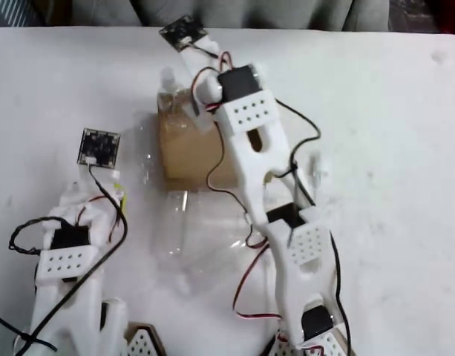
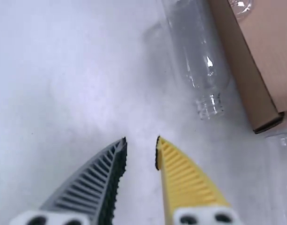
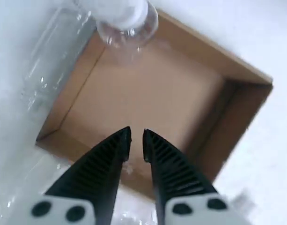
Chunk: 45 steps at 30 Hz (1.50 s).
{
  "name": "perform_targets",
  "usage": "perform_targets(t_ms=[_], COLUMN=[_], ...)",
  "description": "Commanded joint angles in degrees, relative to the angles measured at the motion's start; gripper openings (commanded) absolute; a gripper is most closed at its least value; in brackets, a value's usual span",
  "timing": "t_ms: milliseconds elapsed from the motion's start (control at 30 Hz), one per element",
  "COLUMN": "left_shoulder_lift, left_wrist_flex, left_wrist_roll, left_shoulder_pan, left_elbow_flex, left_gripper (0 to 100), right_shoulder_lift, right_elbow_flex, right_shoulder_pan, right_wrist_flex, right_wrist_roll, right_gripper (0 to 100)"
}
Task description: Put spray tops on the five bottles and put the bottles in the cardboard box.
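The desk holds one cardboard box (image 1: 186,148), and two robot arms (image 1: 249,141) stand over it. At least three clear bottles (image 2: 195,56) lie by the box; their see-through outlines run together, so the full number cannot be told.

Open cardboard box with clear bottles around it

The brown cardboard box (image 3: 237,108) sits open, its floor mostly bare, directly below the right gripper (image 3: 136,133). A clear bottle with a white top (image 3: 127,18) stands in the box's far corner, beyond that gripper's fingertips. Ahead of the left gripper (image 2: 142,140), a topless bottle (image 2: 195,51) lies on its side just beside the box wall, with its open threaded neck pointing back toward the fingertips.
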Motion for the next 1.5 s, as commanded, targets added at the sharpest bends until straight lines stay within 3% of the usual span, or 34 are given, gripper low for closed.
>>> perform_targets(t_ms=[0, 300, 633, 733, 900, 1167, 1467], left_shoulder_lift=[-0.5, -0.5, -0.6, -0.6, -0.6, -1.1, -0.5], left_wrist_flex=[-1.7, -1.7, -1.7, -1.7, -1.2, -1.1, 11.8], left_wrist_roll=[0.8, 0.8, 0.9, 0.9, 0.9, 1.4, 10.7], left_shoulder_pan=[-0.6, -0.7, -0.2, -0.1, 2.6, 3.5, 0.7], left_elbow_flex=[-0.4, -0.4, 0.4, 0.5, 0.9, 1.1, -18.3], left_gripper=[10, 10, 10, 10, 10, 10, 10], right_shoulder_lift=[-8.8, -31.4, -51.3, -54.5, -58.7, -59.3, -60.3], right_elbow_flex=[3.8, 37.9, 67.5, 78.6, 98.0, 117.8, 120.1], right_shoulder_pan=[4.5, 10.9, 24.2, 30.6, 38.5, 44.2, 44.0], right_wrist_flex=[2.6, 2.2, 0.7, -4.4, -21.9, -42.2, -43.8], right_wrist_roll=[0.2, 7.7, 8.0, 8.0, 7.9, 7.9, 7.9], right_gripper=[1.6, 1.6, 1.6, 1.8, 1.8, 1.8, 1.8])
